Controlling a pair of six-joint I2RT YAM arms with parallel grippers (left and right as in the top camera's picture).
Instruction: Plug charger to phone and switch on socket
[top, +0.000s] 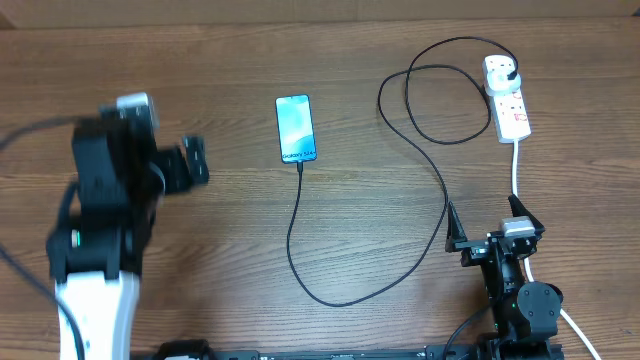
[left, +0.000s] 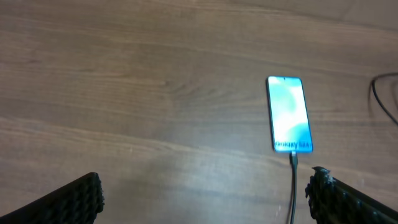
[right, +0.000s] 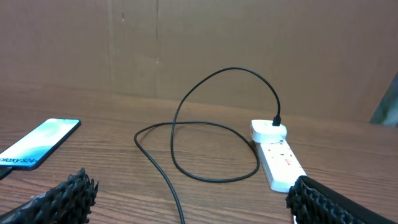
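Phone (top: 296, 128) lies screen-up mid-surface (top: 200, 60). Charger cable (top: 291, 225) meets its lower edge; plug seated in power strip (top: 508, 100), far right. Left end effector (top: 197, 160) and right end effector (top: 488, 225): both wide open, empty.

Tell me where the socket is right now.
In the overhead view the socket lies at the far right, beyond the right gripper, with the charger plugged into its far end.

The black left gripper (top: 197, 160) and black right gripper (top: 487, 215) both hold their ribbed fingers (left: 78, 200) spread wide apart.
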